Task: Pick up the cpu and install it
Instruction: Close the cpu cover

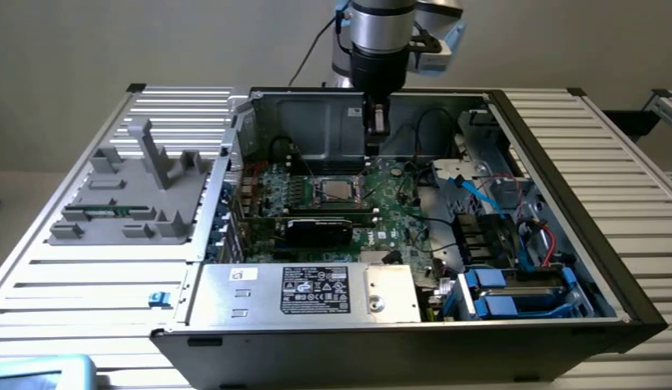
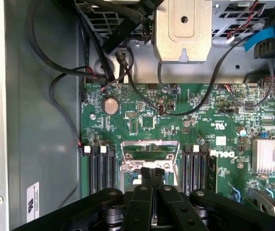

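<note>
Beneath the claw (image 1: 375, 146), the cpu (image 1: 336, 188) seemingly sits socketed.

Above the open computer case (image 1: 314, 122), your arm (image 1: 377, 32) wears a silver cylindrical sleeve over a black wrist, with blue trim and a grey bracket alongside. A black cable (image 1: 310, 47) trails from it. Your gripper (image 1: 375, 146) is all black, its slim fingers (image 2: 139, 207) on hinged links with round pivot pins.

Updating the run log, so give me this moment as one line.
end effector: shut, holding nothing visible | position: over motherboard, near socket | cpu: lying in socket, apart from end effector
</note>
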You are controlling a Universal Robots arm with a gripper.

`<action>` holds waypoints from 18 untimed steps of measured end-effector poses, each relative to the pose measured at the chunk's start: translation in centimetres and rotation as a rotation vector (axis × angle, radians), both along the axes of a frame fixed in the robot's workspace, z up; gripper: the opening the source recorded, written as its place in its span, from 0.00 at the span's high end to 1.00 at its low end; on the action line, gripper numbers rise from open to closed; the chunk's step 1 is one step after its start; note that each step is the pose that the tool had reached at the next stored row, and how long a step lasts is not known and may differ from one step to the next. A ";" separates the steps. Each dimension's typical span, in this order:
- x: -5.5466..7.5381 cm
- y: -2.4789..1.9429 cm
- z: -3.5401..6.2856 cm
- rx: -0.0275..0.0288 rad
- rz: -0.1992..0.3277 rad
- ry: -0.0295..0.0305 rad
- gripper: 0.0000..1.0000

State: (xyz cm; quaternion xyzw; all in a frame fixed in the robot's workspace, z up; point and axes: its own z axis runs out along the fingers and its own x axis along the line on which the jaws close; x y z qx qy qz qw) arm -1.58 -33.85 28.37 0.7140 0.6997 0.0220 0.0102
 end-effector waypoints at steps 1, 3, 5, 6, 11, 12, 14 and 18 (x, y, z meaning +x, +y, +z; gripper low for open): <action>0.2 0.00 -0.01 0.0000 0.000 -0.0024 0.89; 0.4 0.01 -0.02 0.0001 -0.001 -0.0121 0.89; 0.7 0.01 -0.02 -0.0001 -0.001 -0.0241 0.89; 0.7 0.01 -0.03 0.0000 -0.002 -0.0333 0.89; 1.1 0.02 -0.08 0.0002 -0.004 -0.0778 0.89; 1.2 0.02 -0.09 0.0002 -0.005 -0.0854 0.89; 1.2 0.02 -0.13 -0.0001 -0.009 -0.0989 0.89; 1.3 0.02 -0.41 -0.0007 -0.018 -0.1117 0.89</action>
